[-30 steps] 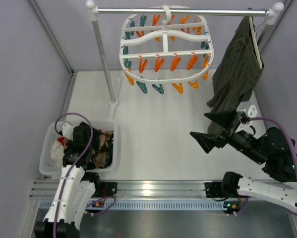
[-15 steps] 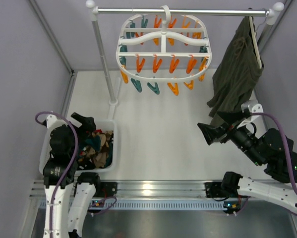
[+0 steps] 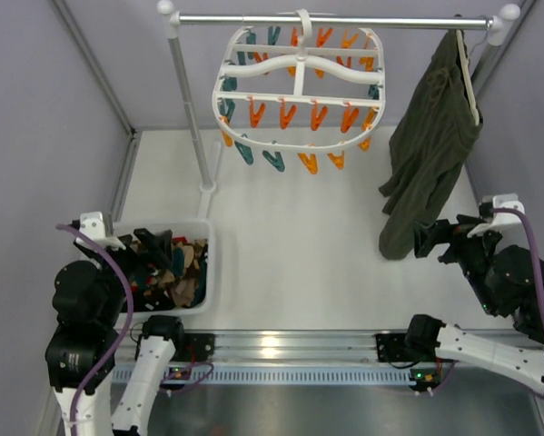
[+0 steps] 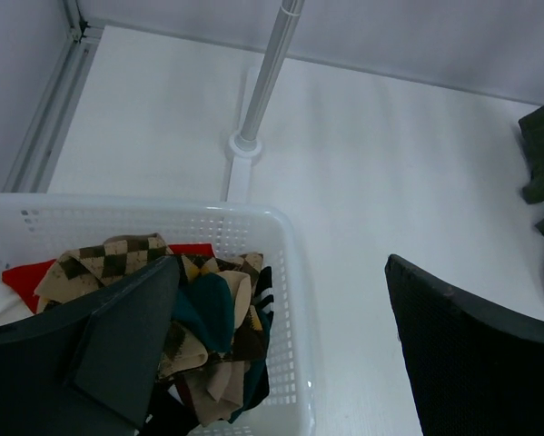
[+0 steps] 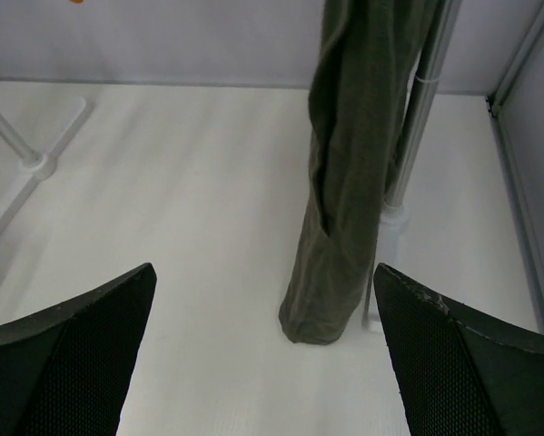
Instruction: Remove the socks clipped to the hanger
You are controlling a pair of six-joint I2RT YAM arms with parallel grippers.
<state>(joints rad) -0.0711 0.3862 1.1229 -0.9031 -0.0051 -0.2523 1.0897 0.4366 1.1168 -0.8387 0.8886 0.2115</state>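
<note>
The socks (image 4: 208,304) lie in a soft heap in the white basket (image 4: 163,211) at the near left of the table. Some have brown-and-tan diamonds, some are dark teal and some plain brown. The hanger (image 3: 299,86) hangs from the rail (image 3: 390,22) at the back, and every orange and teal clip on it is bare. It has swung a little. The left claw (image 4: 282,263) has lifted off the heap and pulled back. It is wide apart and holds nothing. The right claw (image 5: 262,272) has drawn back too, near the green garment (image 5: 353,154), wide and empty. So the job looks done.
</note>
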